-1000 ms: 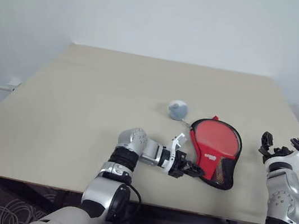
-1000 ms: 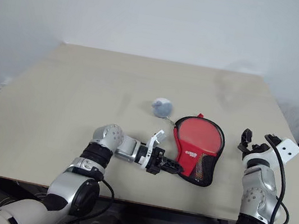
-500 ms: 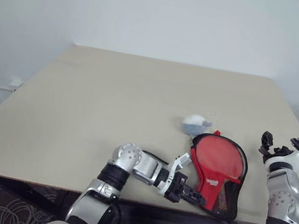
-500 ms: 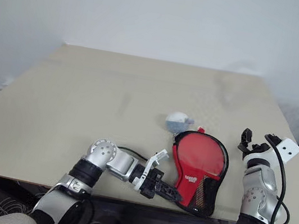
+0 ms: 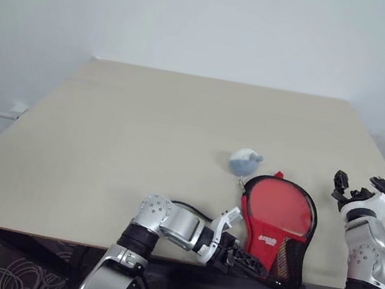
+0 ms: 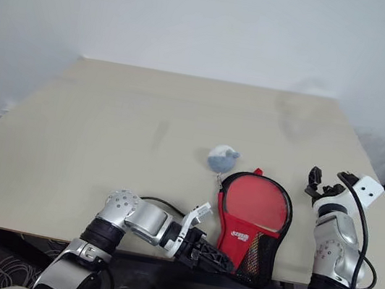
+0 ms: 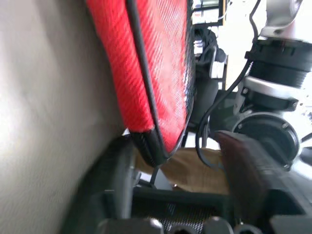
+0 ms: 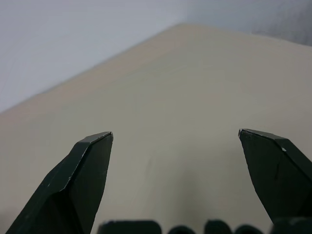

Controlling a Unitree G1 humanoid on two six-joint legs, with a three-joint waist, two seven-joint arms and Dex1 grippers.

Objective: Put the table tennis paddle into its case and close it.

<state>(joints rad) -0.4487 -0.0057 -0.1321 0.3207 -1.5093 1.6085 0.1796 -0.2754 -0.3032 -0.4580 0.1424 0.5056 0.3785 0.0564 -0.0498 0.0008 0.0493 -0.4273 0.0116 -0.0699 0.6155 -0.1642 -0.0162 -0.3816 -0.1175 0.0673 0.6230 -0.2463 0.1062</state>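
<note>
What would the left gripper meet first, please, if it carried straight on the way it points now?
Most likely the case: its narrow end lies right at the left gripper, between the open jaws, though contact is unclear.

The case point(image 5: 274, 227) hides the table tennis paddle, if inside.

Head cameras look down over the table point(image 5: 120, 140); wrist cameras sit close, the left sharing the case point(image 7: 161, 68).
</note>
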